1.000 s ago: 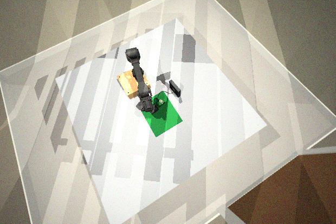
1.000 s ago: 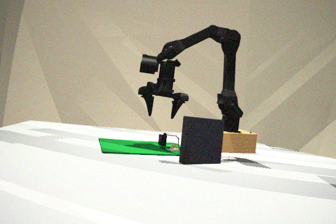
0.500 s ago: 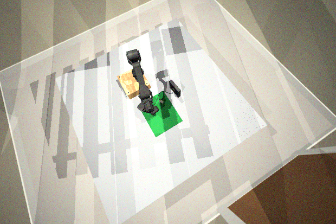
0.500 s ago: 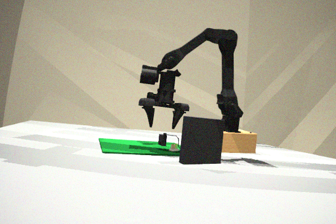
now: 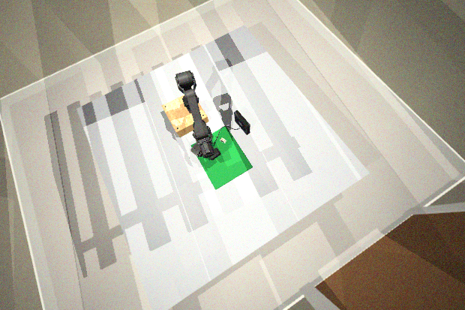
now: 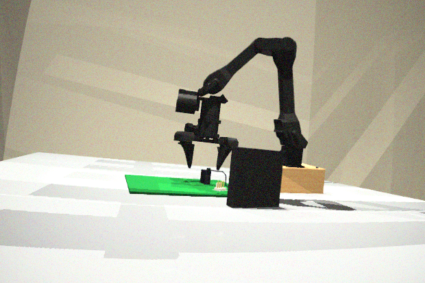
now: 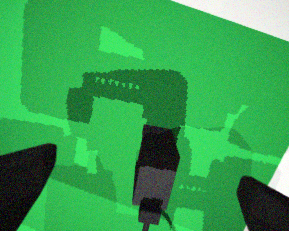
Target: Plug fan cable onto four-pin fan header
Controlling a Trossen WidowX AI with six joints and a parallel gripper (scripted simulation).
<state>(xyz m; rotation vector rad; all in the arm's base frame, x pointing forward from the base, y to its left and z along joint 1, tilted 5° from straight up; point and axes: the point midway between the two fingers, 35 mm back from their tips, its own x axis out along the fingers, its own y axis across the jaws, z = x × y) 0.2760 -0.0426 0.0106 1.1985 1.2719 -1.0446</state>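
Observation:
The black plug (image 6: 205, 176) (image 7: 157, 184) stands upright on the green board (image 5: 229, 173) (image 6: 164, 185) (image 7: 230, 64), apart from the header. Its thin cable (image 6: 225, 175) leaves the top and bends down. The pale four-pin header (image 5: 223, 140) (image 6: 220, 188) shows its pins bare; it is not visible in the wrist view. My gripper (image 6: 203, 168) (image 7: 149, 169) is open and empty, its fingertips at about the height of the plug's top or just above, one to each side of it in the wrist view. In the top view the arm hides the plug.
The black fan body (image 5: 241, 121) (image 6: 254, 178) stands beside the board on the header's side, with the cable running to it. A wooden block (image 5: 179, 115) (image 6: 304, 180) lies at the arm's base. The arm's shadow falls across the board.

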